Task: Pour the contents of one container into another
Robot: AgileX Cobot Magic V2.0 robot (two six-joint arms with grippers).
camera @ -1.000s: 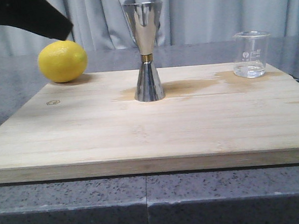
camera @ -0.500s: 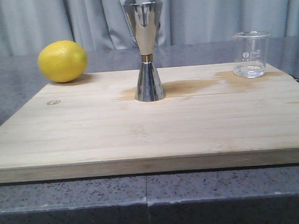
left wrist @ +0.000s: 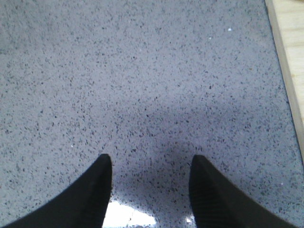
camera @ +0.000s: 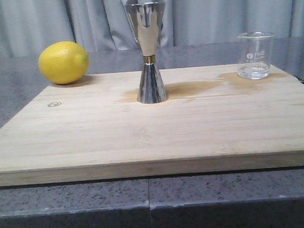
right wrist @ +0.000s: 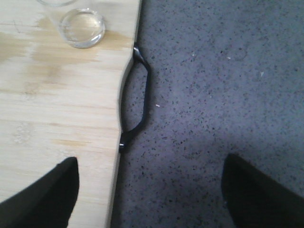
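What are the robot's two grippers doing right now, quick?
Left gripper: open, holding nothing, over the grey counter.
Right gripper: open wide, holding nothing, over the cutting board edge.

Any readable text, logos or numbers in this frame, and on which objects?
None can be quoted.
Glass beaker: white graduation marks and a small round emblem, too small to read.
Wooden board: a small hexagon-shaped stamp near its left rear corner, with no legible letters.
Steel jigger and lemon: no markings visible.

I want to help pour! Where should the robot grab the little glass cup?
Probably around the glass beaker mid-wall, coming level from its right: it stands upright near the board's right edge, and the open right gripper hovers on that side. Keep off the rim's pouring lip.
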